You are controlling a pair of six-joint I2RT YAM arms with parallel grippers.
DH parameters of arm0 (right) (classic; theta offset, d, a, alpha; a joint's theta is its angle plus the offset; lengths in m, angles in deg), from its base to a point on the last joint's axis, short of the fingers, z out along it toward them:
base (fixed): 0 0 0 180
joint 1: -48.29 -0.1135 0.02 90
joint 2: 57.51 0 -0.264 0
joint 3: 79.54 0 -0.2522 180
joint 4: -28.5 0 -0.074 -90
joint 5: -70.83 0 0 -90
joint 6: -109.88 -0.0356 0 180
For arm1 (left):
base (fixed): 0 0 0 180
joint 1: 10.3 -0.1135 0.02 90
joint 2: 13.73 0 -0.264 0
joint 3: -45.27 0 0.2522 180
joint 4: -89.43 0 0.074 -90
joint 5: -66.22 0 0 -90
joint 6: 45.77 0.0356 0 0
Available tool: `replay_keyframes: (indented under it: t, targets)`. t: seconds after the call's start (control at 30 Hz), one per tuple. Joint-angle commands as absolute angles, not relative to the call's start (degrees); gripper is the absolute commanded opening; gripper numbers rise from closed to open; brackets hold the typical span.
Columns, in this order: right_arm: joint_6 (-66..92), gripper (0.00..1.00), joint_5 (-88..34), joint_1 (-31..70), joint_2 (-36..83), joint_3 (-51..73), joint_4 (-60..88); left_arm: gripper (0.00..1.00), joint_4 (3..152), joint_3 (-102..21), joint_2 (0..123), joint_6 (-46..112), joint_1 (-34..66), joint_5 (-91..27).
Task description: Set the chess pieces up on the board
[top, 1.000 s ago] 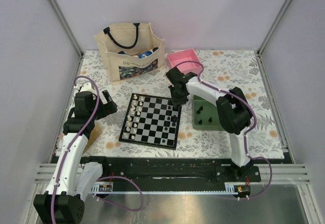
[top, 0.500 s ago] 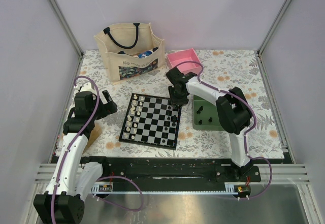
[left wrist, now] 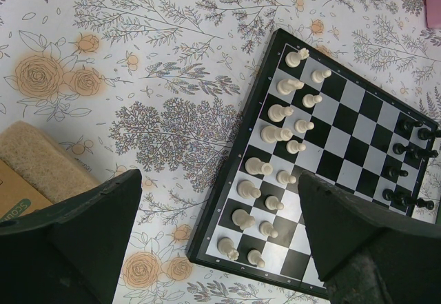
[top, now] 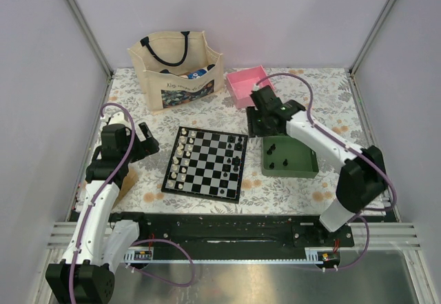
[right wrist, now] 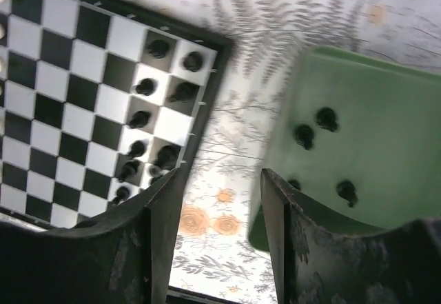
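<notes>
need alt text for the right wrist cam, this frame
Seen from above the open, empty right end effector: a chessboard on the left with black pieces lined along the edge nearest a green tray, which sits on the right holding four more. A flowered tablecloth shows between them.

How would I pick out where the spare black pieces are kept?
Find the chessboard mid-table. Beside its black-piece side lies a rectangular tray holding a few black chessmen; unlike the pink box behind it, it is green.
</notes>
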State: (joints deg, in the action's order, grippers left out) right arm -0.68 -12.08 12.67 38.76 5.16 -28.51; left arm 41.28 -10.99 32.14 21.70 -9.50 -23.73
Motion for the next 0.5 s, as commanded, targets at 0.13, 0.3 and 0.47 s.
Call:
replay_keyframes:
  t: [0.13, 0.3, 0.47]
  targets:
    - [-5.3, 0.57, -14.2, 25.6, 34.3, 16.6, -22.6, 0.99, 43.0, -12.0, 32.2, 21.5, -9.4, -23.5]
    - [-5.3, 0.56, -14.8, 26.1, 39.1, 14.9, -22.8, 0.99, 43.0, -12.1, 32.1, 21.5, -9.4, -23.5]
    - [-5.6, 0.53, -13.7, 26.2, 43.3, 13.0, -23.1, 0.99, 43.0, -11.9, 31.5, 21.5, -9.4, -23.2]
